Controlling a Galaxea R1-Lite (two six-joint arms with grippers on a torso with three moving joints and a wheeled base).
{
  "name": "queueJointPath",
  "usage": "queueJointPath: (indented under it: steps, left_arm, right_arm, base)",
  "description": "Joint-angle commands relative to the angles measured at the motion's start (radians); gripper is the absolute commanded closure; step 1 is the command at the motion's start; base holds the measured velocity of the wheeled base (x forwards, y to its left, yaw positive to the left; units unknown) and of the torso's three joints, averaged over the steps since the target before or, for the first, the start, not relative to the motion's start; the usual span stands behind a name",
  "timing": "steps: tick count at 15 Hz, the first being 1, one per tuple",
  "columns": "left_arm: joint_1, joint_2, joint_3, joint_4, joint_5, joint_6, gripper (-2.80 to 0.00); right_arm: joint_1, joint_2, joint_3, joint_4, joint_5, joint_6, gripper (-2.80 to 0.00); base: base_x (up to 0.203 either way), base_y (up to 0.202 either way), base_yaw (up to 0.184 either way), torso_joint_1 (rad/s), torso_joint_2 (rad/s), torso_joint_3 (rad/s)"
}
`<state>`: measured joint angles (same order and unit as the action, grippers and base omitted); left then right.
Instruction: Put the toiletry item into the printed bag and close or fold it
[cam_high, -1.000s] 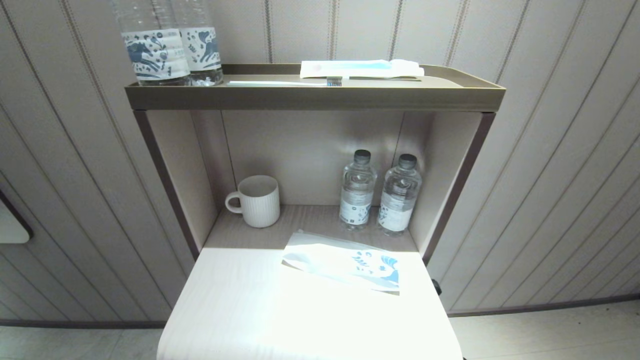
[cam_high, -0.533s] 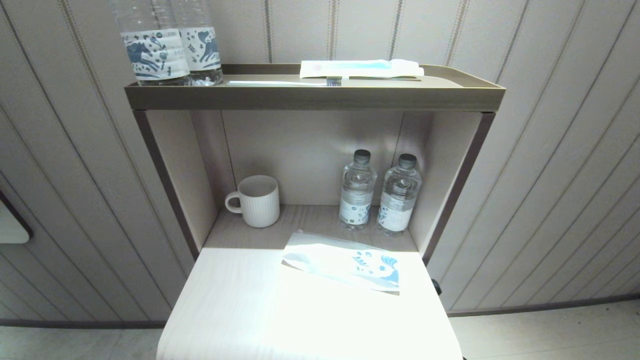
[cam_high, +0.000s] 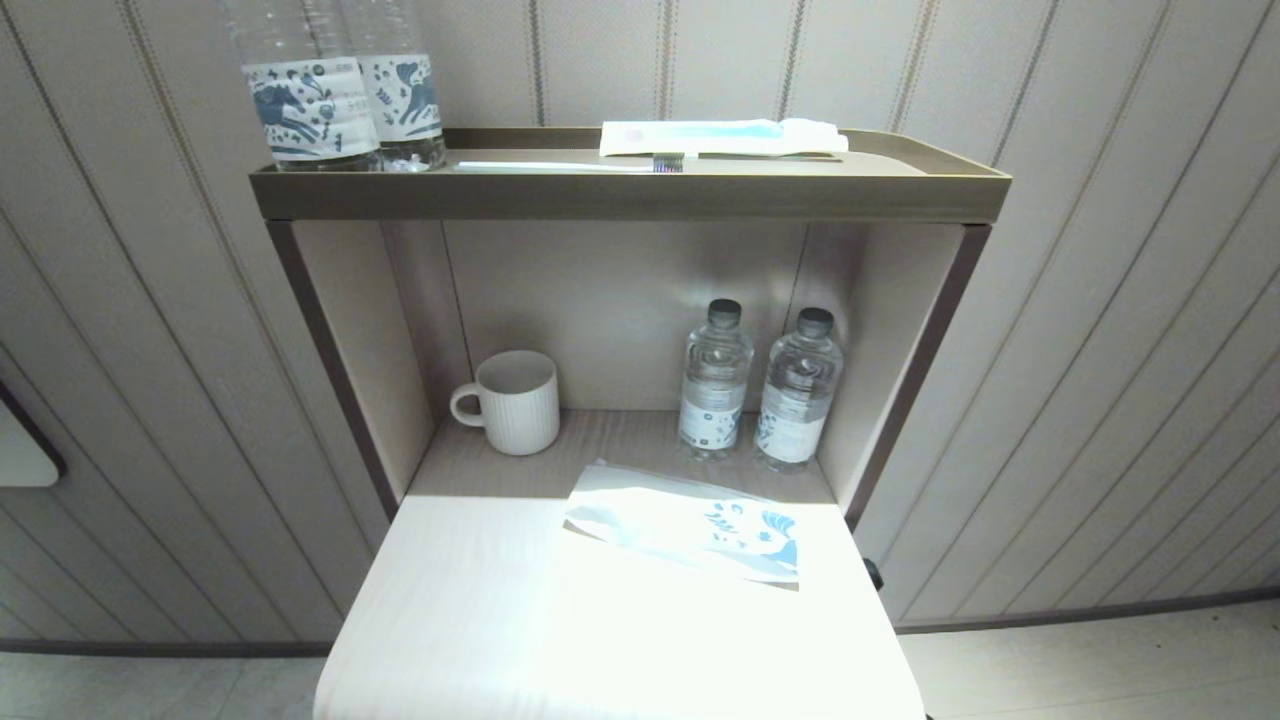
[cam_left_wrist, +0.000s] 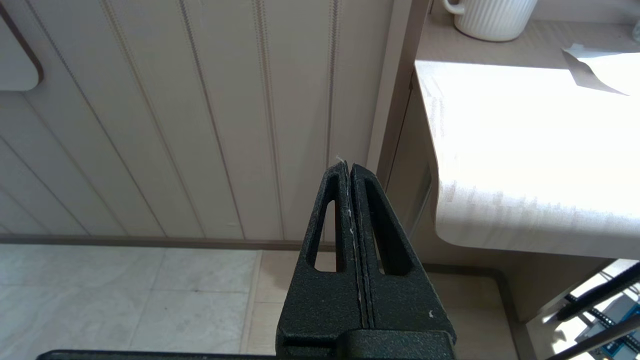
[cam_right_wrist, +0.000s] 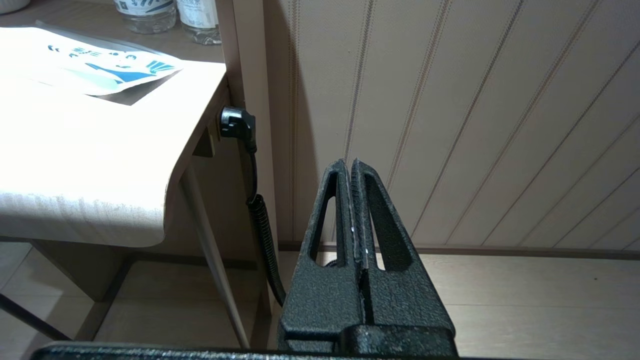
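I have not started: both arms sit parked low beside the worktop. My left pincer is pressed together, empty, off the worktop's left edge. The toothbrush, the likely toiletry item, lies on the top shelf at twelve o'clock. The printed bag lies flat at center-right. My right pincer is likewise shut, empty. Next I judge one arm must rise to the shelf, spread, and pinch the thin handle.
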<state>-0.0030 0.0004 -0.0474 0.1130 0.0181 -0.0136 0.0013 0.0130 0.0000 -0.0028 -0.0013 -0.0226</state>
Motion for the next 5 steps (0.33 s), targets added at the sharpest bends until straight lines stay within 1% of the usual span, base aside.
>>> queueJointPath:
  steps: [1,5]
  left_arm:
    - [0.0,0.001,0.0,0.001,-0.001,0.0,0.0]
    - [0.0,0.0,0.0,0.001,-0.001,-0.002,0.0]
  right_arm:
    - [0.0,0.004,0.0,0.0,0.0,0.0,0.0]
    - [0.0,0.003,0.0,0.0,0.0,0.001,0.0]
  base:
    - [0.0,0.0,0.0,0.0,0.0,0.0]
    - [0.0,0.0,0.0,0.0,0.0,0.0]
